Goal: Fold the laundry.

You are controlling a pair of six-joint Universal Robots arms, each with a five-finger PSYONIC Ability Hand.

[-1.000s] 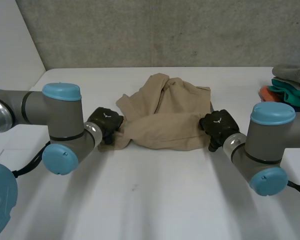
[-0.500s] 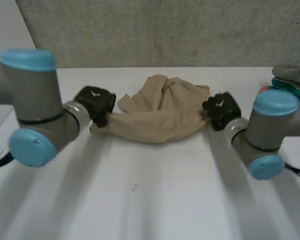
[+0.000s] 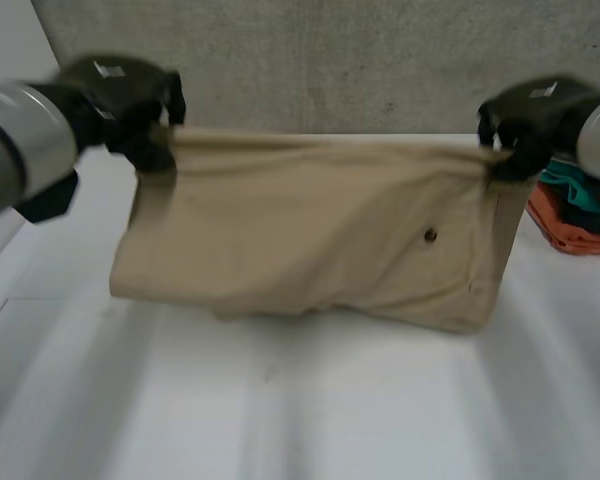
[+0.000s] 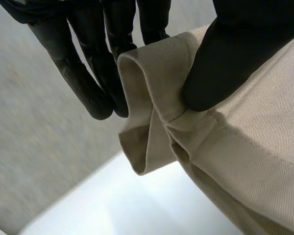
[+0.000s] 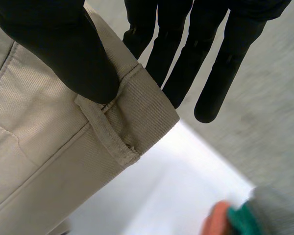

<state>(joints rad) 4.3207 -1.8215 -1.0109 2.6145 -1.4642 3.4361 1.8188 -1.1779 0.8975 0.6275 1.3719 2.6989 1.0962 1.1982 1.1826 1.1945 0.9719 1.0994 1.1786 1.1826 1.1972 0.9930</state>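
- Khaki shorts (image 3: 300,235) look soft and light, and hang limp over the desk (image 3: 280,410).
- Left hand (image 3: 130,100) at 10 o'clock and right hand (image 3: 525,120) at 2 o'clock each pinch a stiff waistband corner, likely the surest hold.

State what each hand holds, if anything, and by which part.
Both pinch the beige garment by its top edge: left hand at one corner, right hand at the other.

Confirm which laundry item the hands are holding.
The beige garment, pinched at its top corners by the left hand and right hand and stretched between them. The orange piece and teal piece lie piled beside the right hand, untouched.
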